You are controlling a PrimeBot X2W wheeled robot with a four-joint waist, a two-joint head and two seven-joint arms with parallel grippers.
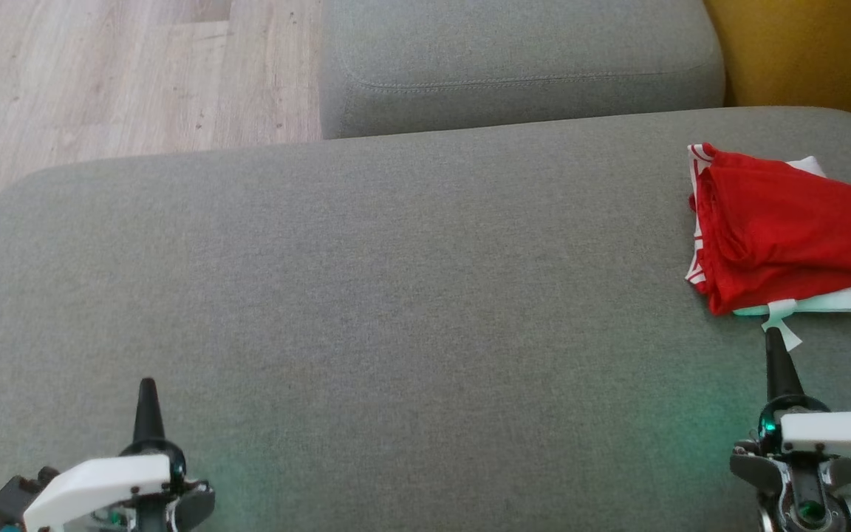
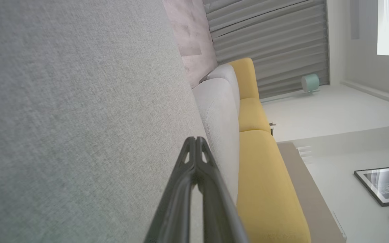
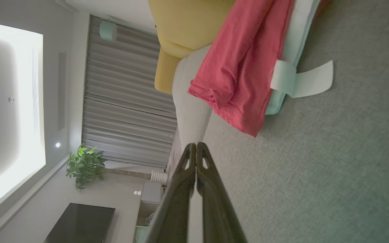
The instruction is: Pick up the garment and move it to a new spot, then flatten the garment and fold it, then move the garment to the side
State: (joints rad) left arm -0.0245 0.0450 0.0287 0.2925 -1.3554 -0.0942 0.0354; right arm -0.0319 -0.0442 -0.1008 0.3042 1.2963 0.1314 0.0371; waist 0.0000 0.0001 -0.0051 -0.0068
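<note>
– Two grippers, and we start at the left: our left gripper [image 1: 148,388] sits low over the grey cushion [image 1: 396,295], fingers pressed together, holding nothing.
– Agreed. And across the middle?
– Bare cushion. Then comes our right gripper [image 1: 771,340], likewise closed on nothing, its tip near a white tab [image 1: 780,321] but apart from it in the right wrist view.
– Where is the garment?
– The red garment [image 1: 787,222] lies folded at the cushion's far right, straight ahead of the right gripper's tip and well apart from the left one. Its long side seems to run across our head view, slanting a little and passing off the right edge.
– So the right arm is the one we would use, if any move is left?
– We judge so, though it looks folded and set aside already.
– Any writing on that tab?
– None we can read; the tab looks blank. White stripes edge the garment's left end, with no lettering.
</note>
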